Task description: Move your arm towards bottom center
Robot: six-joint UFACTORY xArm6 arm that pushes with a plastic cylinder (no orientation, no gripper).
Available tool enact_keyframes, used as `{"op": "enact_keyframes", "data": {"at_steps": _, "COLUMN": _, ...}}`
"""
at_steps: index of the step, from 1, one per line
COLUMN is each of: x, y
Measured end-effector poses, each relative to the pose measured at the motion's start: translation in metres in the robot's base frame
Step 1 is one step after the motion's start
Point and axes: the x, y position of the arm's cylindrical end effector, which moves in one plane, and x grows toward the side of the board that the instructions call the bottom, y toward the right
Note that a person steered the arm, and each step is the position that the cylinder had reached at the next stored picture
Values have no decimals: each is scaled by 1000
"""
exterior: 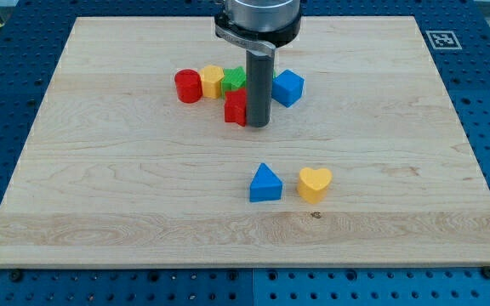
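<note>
My rod comes down from the view's top centre and my tip (258, 126) rests on the wooden board (109, 187). The tip touches the right side of a red block (235, 108). Just above it sit a green block (234, 78), a yellow block (212, 80) and a red cylinder (187, 86) in a row. A blue block (288, 87) lies just right of the rod. A blue triangle (265, 184) and a yellow heart (314, 184) lie side by side lower down, below and right of the tip.
The board lies on a blue perforated table (7, 110). A black-and-white marker (442, 38) sits by the board's top right corner.
</note>
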Motion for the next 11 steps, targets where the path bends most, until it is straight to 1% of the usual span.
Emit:
{"op": "enact_keyframes", "data": {"at_steps": 1, "x": 0, "y": 0}}
{"op": "enact_keyframes", "data": {"at_steps": 2, "x": 22, "y": 18}}
{"op": "enact_keyframes", "data": {"at_steps": 3, "x": 52, "y": 41}}
{"op": "enact_keyframes", "data": {"at_steps": 4, "x": 63, "y": 42}}
{"op": "enact_keyframes", "data": {"at_steps": 5, "x": 67, "y": 77}}
{"op": "enact_keyframes", "data": {"at_steps": 6, "x": 80, "y": 127}}
{"op": "enact_keyframes", "data": {"at_steps": 7, "x": 124, "y": 134}}
{"op": "enact_keyframes", "data": {"at_steps": 8, "x": 158, "y": 122}}
{"op": "enact_keyframes", "data": {"at_steps": 9, "x": 171, "y": 87}}
{"op": "enact_keyframes", "data": {"at_steps": 10, "x": 167, "y": 47}}
{"op": "enact_keyframes", "data": {"at_steps": 11, "x": 136, "y": 17}}
